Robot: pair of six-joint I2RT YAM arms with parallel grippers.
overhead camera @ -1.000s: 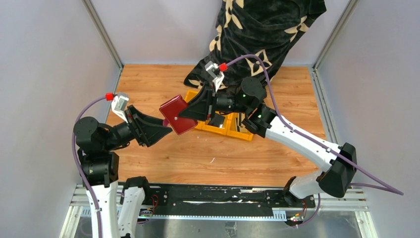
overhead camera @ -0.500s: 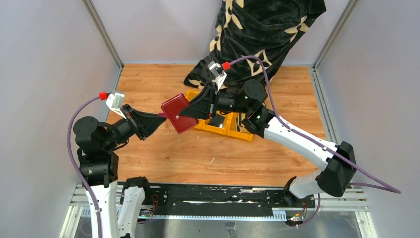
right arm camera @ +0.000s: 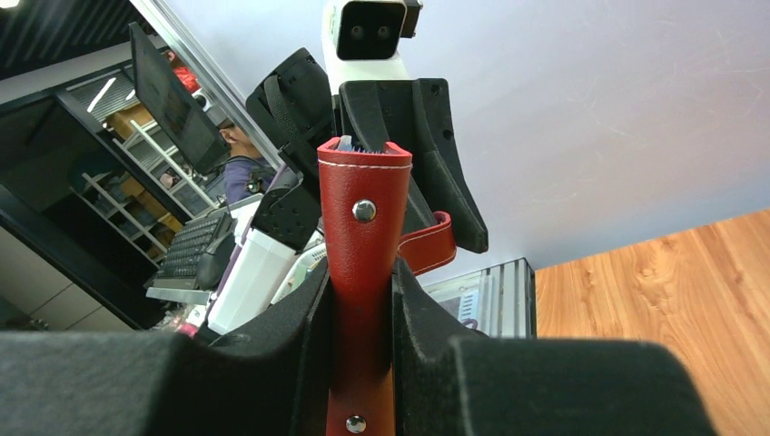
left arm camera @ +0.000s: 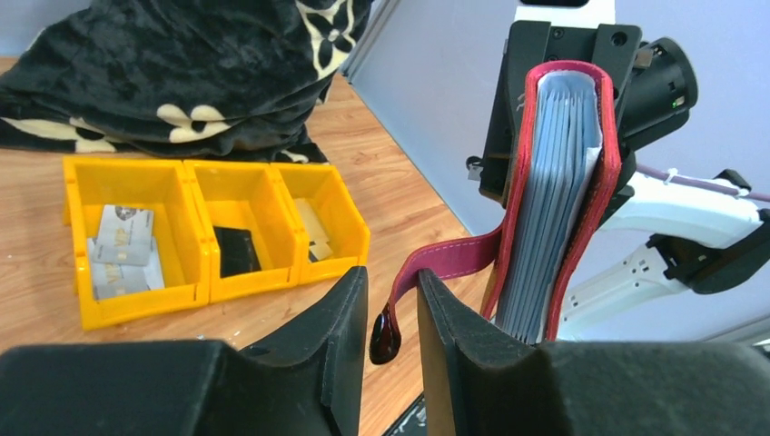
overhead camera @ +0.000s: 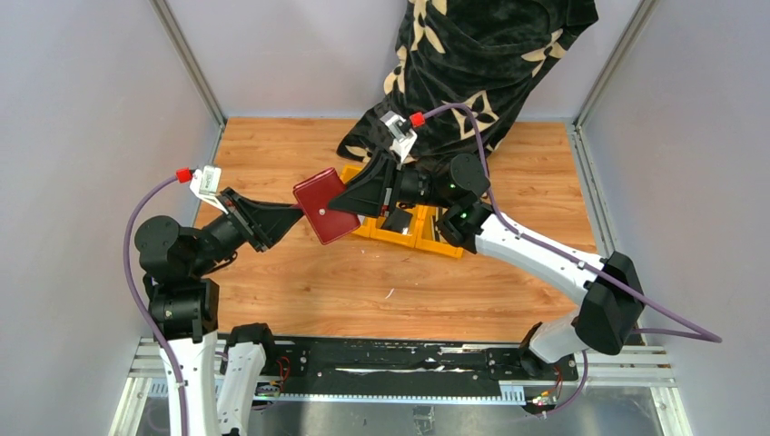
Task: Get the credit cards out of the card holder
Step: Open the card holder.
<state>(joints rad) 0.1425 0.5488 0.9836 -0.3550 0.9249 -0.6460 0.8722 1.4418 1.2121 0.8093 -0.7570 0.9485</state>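
Clamping the stitched, leathery card holder (right arm camera: 364, 209) is the right gripper (right arm camera: 360, 282).

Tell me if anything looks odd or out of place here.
A black flowered blanket lies heaped right behind the yellow bin, which seems out of place. The card holder, held in the air, has its snap tab dangling between the left fingers.

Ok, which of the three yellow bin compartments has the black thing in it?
The middle compartment: a flat black item lies on its floor, while one end compartment holds silvery cards.
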